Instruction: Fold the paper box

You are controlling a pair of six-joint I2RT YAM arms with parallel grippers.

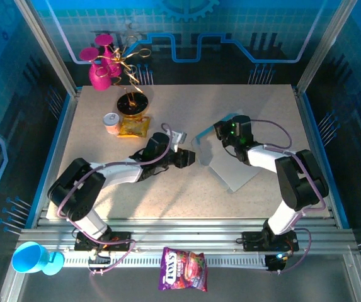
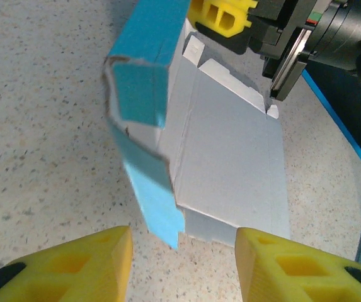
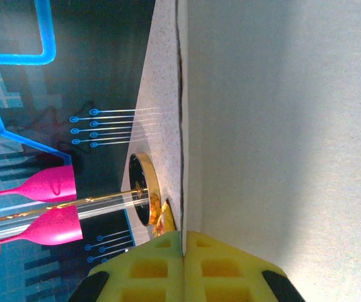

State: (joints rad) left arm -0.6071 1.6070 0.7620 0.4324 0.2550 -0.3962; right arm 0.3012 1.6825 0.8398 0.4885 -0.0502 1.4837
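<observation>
arms stretch from their bases at the near edge and meet close to the middle of the table (image 1: 92,132). left arm (image 1: 114,173) lies low and long, running from near left out to the right, with the left gripper (image 1: 191,157) aimed rightward at the paper box (image 1: 234,171) and moving just beside its left edge. in the left wrist view the left gripper (image 2: 183,267) has its two yellow fingers (image 2: 79,264) spread wide apart with nothing between them, and the paper box (image 2: 230,145) sits just beyond the tips. right arm (image 1: 268,157) rises from near right, bends at the elbow and reaches back to the left, so the right gripper (image 1: 220,132) sits at the far left end of the box. the right wrist view shows the right gripper (image 3: 183,264) with fingers pressed together, clamped on a thin edge of the paper box (image 3: 281,126); the left wrist view shows the same right gripper (image 2: 224,16) at the far edge of the sheet. the box is right of the table's centre, its pale inside facing up, its main panel flat on the surface, its long axis running diagonally from far left to near right. a light-blue side wall along its left edge stands raised, with a small end flap folded inward. pink vases (image 1: 100,75) stand at the far left of the table and also appear in the right wrist view (image 3: 45,185).
</observation>
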